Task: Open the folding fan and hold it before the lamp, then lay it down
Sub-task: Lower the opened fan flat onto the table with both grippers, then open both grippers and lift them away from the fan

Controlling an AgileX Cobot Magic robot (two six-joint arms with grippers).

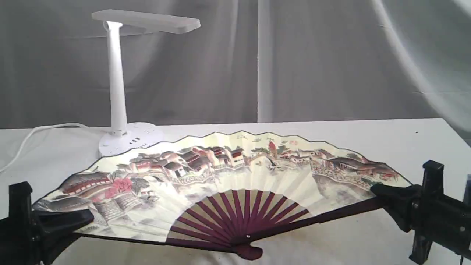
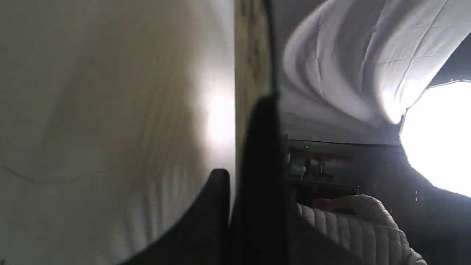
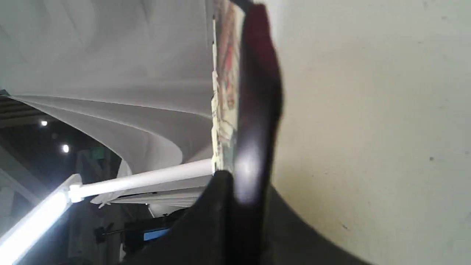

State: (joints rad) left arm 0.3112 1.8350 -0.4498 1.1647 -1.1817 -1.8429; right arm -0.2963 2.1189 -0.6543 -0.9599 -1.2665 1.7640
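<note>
Left gripper (image 1: 84,217) and right gripper (image 1: 379,191) each pinch an end rib of the folding fan (image 1: 220,173), fully spread, low over the surface (image 1: 368,239) near the lamp (image 1: 117,92); laying down looks next, calling for a level descent.

The scene is softly lit, yet the folding fan (image 3: 223,81) is blurred and glare is seen in both wrist views.

lamp (image 1: 117,84) behind spread folding fan (image 1: 220,173), bare table (image 1: 368,136) rightward
</note>
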